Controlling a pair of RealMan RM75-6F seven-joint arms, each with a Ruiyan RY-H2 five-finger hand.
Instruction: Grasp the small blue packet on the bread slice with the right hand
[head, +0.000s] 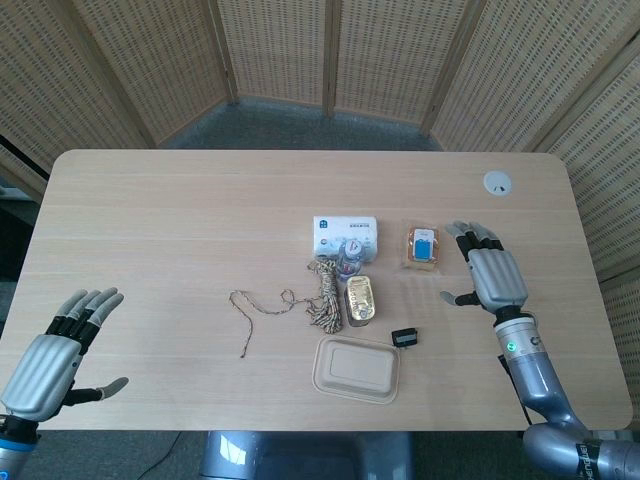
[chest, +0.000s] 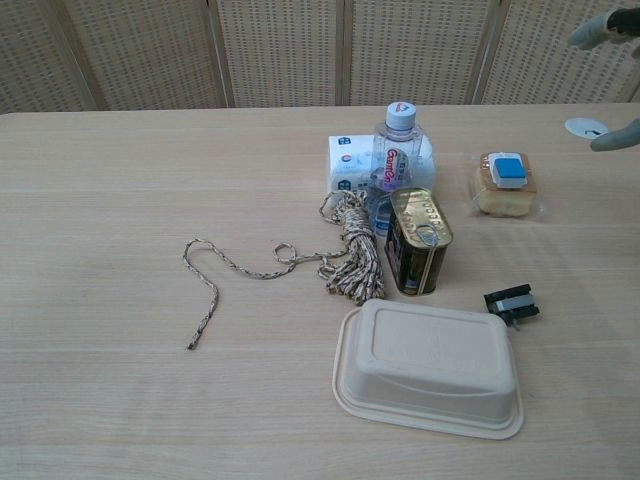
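Grey-shelled and empty, my right hand (head: 490, 275) hovers with fingers spread apart just beside the wrapped bread slice (head: 423, 249), on its outer side, palm down; in the chest view only two fingertips (chest: 605, 28) show at the upper corner. The small blue rectangular packet (head: 424, 245) lies flat on top of that slice, roughly centred, inside the clear wrapper's outline. To my judgement the step in hand is the approach: I should carry the palm inward until thumb and forefinger bracket the packet's short sides, then lower and pinch lightly. The packet is thin and sits on soft bread, so pressing hard would likely dent the slice or drag the wrapper; a shallow pinch is safer. Further inward stand the clear plastic water bottle (chest: 392, 150), the white tissue pack (head: 344, 234) and the gold rectangular tin (chest: 418, 240), near enough that I should avoid overshooting. My left hand (head: 55, 350) hovers idle and spread above the near left table edge, holding nothing.
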